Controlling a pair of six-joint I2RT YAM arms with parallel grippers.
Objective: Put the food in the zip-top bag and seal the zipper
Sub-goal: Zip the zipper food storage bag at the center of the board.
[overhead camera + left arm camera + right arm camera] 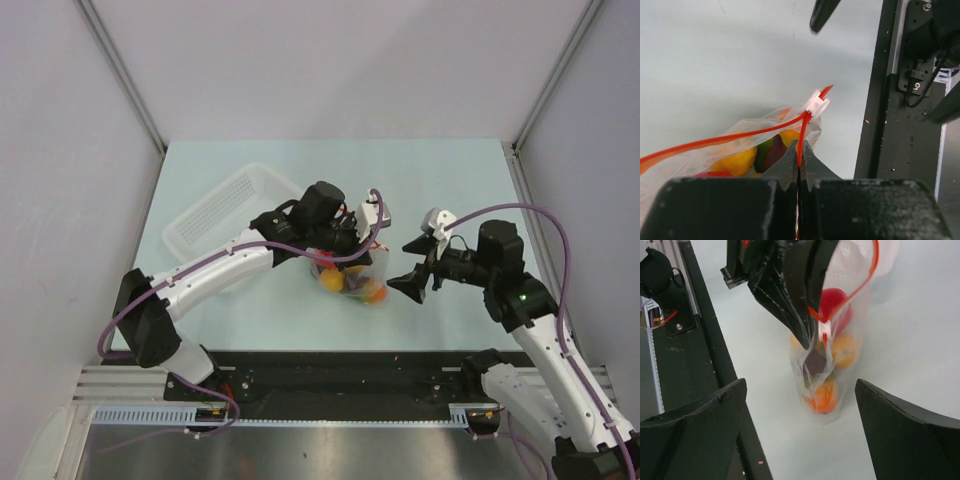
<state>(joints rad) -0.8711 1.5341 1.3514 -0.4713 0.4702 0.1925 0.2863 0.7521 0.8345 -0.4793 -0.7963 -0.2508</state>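
Observation:
The clear zip-top bag (pixel 352 274) stands upright at the table's middle with the food inside: yellow (pixel 331 282) and orange (pixel 373 292) pieces. My left gripper (pixel 800 150) is shut on the red-orange zipper (pixel 740 135) just behind its white slider (pixel 816 104), holding the bag's mouth up. Yellow, green and dark food (pixel 735 161) shows through the plastic. My right gripper (pixel 800 385) is open, a short way from the bag (pixel 840 365), its jaws spread narrower than the bag. An orange piece (pixel 824 396) lies at the bottom and a red one (pixel 832 302) higher up.
A white perforated basket (pixel 225 215) lies tilted at the back left, behind the left arm. A black rail (pixel 340 365) runs along the near table edge. Grey walls close in both sides.

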